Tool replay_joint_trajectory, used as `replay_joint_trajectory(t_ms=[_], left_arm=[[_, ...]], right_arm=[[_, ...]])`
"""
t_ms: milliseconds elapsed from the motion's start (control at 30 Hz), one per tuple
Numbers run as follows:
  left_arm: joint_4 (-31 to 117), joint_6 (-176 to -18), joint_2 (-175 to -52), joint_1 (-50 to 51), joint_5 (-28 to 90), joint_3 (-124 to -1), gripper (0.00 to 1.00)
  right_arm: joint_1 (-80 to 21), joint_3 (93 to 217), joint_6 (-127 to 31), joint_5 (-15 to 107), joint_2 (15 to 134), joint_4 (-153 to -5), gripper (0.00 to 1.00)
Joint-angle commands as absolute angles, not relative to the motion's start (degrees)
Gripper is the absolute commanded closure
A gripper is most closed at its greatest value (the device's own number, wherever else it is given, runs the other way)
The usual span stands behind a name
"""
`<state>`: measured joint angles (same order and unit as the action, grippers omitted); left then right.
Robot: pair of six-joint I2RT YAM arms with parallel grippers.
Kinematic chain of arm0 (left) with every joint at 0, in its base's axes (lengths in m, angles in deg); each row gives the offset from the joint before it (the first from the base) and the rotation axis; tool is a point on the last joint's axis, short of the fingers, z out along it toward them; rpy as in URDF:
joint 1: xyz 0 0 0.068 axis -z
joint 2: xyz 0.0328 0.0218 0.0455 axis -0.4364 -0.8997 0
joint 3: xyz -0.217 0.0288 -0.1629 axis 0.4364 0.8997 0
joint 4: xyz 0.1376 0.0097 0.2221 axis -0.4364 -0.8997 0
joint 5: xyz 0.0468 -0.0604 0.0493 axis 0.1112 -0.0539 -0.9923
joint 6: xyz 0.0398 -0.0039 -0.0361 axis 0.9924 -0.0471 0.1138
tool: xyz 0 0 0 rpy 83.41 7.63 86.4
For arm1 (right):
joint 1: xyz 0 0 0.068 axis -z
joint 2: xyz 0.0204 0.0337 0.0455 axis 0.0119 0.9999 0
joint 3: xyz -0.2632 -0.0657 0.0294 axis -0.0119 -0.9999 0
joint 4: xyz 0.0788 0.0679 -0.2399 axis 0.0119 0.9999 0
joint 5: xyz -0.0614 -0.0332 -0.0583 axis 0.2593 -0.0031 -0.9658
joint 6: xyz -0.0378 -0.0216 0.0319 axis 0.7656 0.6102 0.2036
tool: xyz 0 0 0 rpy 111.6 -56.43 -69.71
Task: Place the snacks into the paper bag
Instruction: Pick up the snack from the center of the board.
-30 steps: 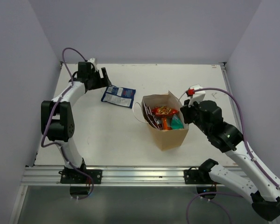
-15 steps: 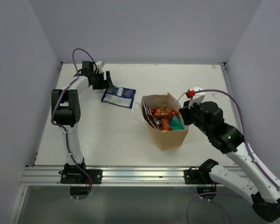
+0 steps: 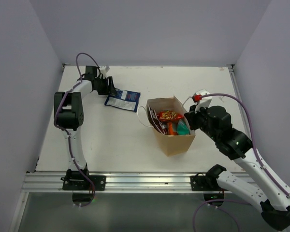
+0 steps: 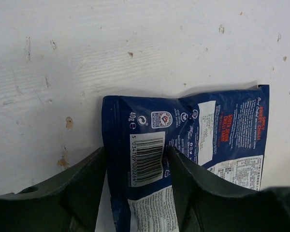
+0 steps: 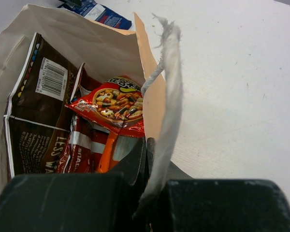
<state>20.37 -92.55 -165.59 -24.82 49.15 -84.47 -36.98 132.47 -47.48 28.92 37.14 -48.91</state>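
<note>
The left gripper (image 4: 135, 153) is about half open and closing. Its fingers (image 4: 82, 183) straddle the barcode end of the blue packet (image 4: 193, 130), which lies flat on the table (image 4: 135, 43). The right gripper (image 5: 147, 159) is pinched tight on the bag (image 5: 87, 46) at its rim, beside the cord (image 5: 170, 92). Just past its fingers, inside the bag, sit an orange packet (image 5: 106, 154), a red packet (image 5: 113, 104) and, farther left, a brown packet (image 5: 34, 130).
</note>
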Motion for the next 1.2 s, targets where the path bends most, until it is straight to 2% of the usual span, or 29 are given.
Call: replay_joint_trajectory(t_ms=[0,300,667,1167], left_arm=[[17.19,-93.28,-166.68,-25.18,49.54,-79.19,0.43],[20.36,-96.35,-162.20,-25.17,53.85,-73.21,0.69],[25.19,-101.71,-151.04,-25.17,58.68,-63.81,0.99],[26.17,-115.15,-125.13,-25.26,57.11,-54.49,1.00]], right_arm=[[-36.98,132.19,-47.00,31.06,36.16,-53.29,1.00],[-36.98,131.93,-47.18,30.97,34.93,-53.03,1.00],[-37.07,135.70,-46.30,27.11,34.48,-50.31,1.00],[-37.07,148.26,-38.40,14.19,39.93,-45.73,1.00]])
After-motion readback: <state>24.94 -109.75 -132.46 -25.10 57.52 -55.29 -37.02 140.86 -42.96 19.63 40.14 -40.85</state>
